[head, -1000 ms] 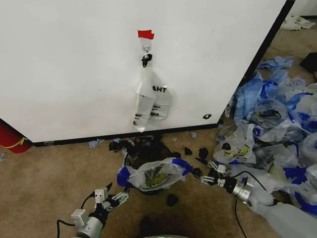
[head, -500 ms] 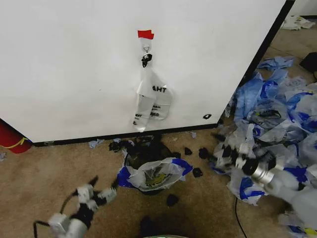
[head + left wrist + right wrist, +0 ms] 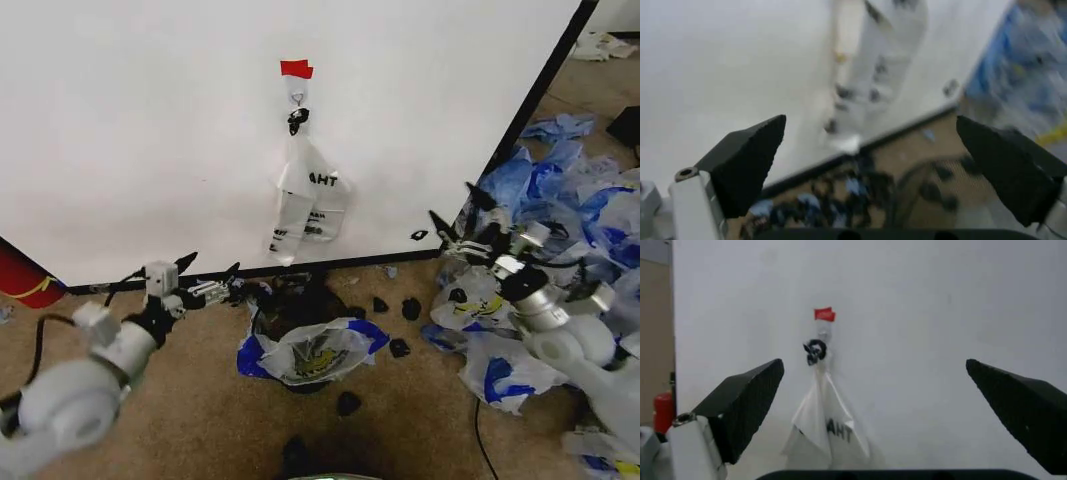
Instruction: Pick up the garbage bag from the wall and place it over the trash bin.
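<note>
The garbage bag (image 3: pixel 312 352), white with a yellow face and blue patches, lies draped across the top of the small black trash bin (image 3: pixel 296 304) at the foot of the wall (image 3: pixel 150 120). My left gripper (image 3: pixel 212 270) is open and empty, left of the bin and near the wall's black trim. My right gripper (image 3: pixel 453 208) is open and empty too, raised to the right of the bin by the wall's edge. In the left wrist view the left gripper (image 3: pixel 873 145) has its jaws wide apart. The right gripper (image 3: pixel 873 385) in the right wrist view is spread the same way.
A narrower white bag (image 3: pixel 305 200) with black lettering hangs from the hook (image 3: pixel 296 97) under the red tape (image 3: pixel 295 68). A red cylinder (image 3: pixel 20 275) stands at far left. A pile of blue and white bags (image 3: pixel 570 230) covers the floor at right. Black scraps (image 3: pixel 411 308) dot the carpet.
Both arms have lifted away from the bin: the left gripper went up and left toward the wall's base, the right gripper up and right. The bag stays on the bin.
</note>
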Robot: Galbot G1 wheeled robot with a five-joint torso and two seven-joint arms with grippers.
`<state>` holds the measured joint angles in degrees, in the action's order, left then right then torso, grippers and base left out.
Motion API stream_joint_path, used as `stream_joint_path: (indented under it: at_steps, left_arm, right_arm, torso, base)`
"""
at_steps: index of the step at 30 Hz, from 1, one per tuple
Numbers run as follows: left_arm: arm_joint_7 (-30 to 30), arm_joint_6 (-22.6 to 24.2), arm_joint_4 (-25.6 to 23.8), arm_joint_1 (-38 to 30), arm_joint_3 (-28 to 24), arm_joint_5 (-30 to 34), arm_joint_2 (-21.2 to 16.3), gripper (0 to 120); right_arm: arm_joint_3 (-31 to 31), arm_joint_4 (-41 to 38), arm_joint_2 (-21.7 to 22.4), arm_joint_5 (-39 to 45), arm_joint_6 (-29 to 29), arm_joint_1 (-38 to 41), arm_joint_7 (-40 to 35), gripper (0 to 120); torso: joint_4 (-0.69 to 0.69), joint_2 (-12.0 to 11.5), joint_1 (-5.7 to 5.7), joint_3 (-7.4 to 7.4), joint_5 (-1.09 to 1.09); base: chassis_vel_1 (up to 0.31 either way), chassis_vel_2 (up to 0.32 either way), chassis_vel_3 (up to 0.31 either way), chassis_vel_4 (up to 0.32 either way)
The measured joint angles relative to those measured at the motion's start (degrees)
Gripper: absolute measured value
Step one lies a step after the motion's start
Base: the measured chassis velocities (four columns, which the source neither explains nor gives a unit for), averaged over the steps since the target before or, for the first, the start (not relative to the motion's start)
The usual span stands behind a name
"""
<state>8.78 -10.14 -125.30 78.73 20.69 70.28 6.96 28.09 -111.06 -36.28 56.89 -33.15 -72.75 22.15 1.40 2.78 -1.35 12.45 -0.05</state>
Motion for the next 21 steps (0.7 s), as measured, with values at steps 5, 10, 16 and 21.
stream_joint_path:
  at_steps: [5, 10, 16, 21]
  left_arm:
    - [-3.9, -0.28, 3.15, -0.49, -1.99, -1.12, -1.05, 100]
    - [-2.49, -1.55, 5.49, -6.62, -13.01, -6.16, 4.04, 100]
    - [1.02, -1.89, 6.79, -15.87, -21.41, -10.35, 12.9, 100]
    - [3.41, -1.0, 7.75, -21.29, -25.22, -11.79, 17.21, 100]
  right_arm:
    - [6.53, -1.05, -3.63, -1.89, -0.16, -8.6, 1.43, 100]
    - [9.44, -1.76, -7.15, -3.21, -0.6, -13.9, 2.69, 100]
    - [9.43, -1.23, -8.7, -4.11, -0.84, -14.9, 3.43, 100]
    - [8.46, -0.73, -9.9, -5.1, -0.84, -14.86, 3.67, 100]
  torso:
    - [-0.05, 0.0, 0.0, 0.0, -0.05]
    - [-0.04, 0.0, 0.01, -0.01, -0.08]
    - [-0.04, 0.0, 0.0, -0.01, -0.02]
    - [-0.02, 0.0, 0.01, -0.01, -0.01]
  base:
    - [0.0, 0.0, 0.0, 0.0]
    - [0.0, 0.0, 0.0, 0.0]
    - [0.0, 0.0, 0.0, 0.0]
    - [0.0, 0.0, 0.0, 0.0]
